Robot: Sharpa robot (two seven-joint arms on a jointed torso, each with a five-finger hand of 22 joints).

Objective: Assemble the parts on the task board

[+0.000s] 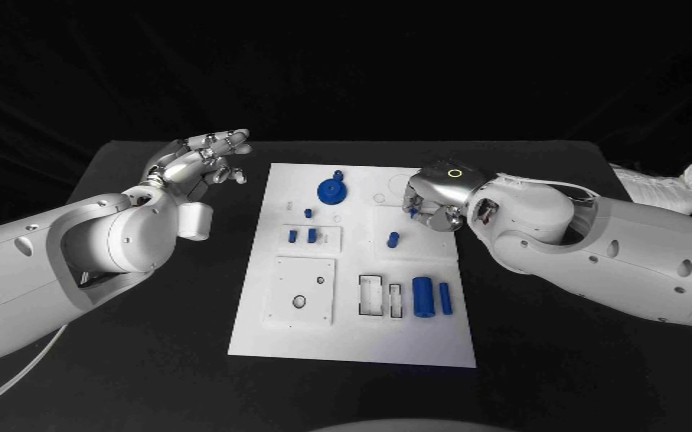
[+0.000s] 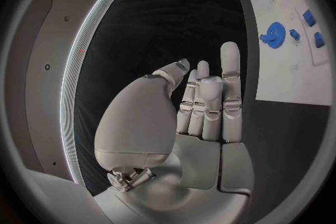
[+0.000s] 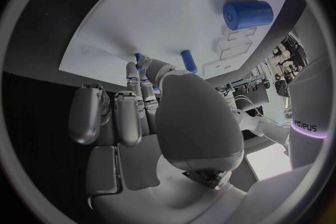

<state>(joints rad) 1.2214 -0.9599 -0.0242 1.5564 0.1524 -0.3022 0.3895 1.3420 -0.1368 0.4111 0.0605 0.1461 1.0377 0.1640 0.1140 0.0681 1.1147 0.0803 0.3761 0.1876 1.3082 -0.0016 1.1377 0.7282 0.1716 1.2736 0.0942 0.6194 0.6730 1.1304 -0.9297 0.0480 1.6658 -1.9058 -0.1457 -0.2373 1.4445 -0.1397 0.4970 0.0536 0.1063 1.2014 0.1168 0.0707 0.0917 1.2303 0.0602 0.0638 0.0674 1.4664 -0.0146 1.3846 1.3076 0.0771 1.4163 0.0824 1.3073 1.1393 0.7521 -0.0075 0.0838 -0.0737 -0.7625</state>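
Both of my hands show from the head camera. My left hand (image 1: 202,162) is raised over the black table (image 1: 144,352), just beside the task board (image 1: 361,342) on its left, with its fingers spread and nothing in them. My right hand (image 1: 437,197) hangs palm-down over the board's upper right part, fingers curled down; a small blue piece (image 1: 413,210) shows at the fingertips, but I cannot tell from here whether it is held. On the board lie a blue gear (image 1: 333,190), several small blue pegs (image 1: 392,240), and a thick blue cylinder (image 1: 423,295) beside a thinner blue rod (image 1: 446,298).

From my left wrist, my left hand (image 2: 203,106) stands open with its fingers nearly straight and empty, with the gear (image 2: 274,32) on the board beyond.

From my right wrist, my right hand (image 3: 150,98) bends its fingers toward the white board (image 3: 161,17). A blue peg (image 3: 188,60) stands just past the fingertips; whether they grip it, I cannot tell.
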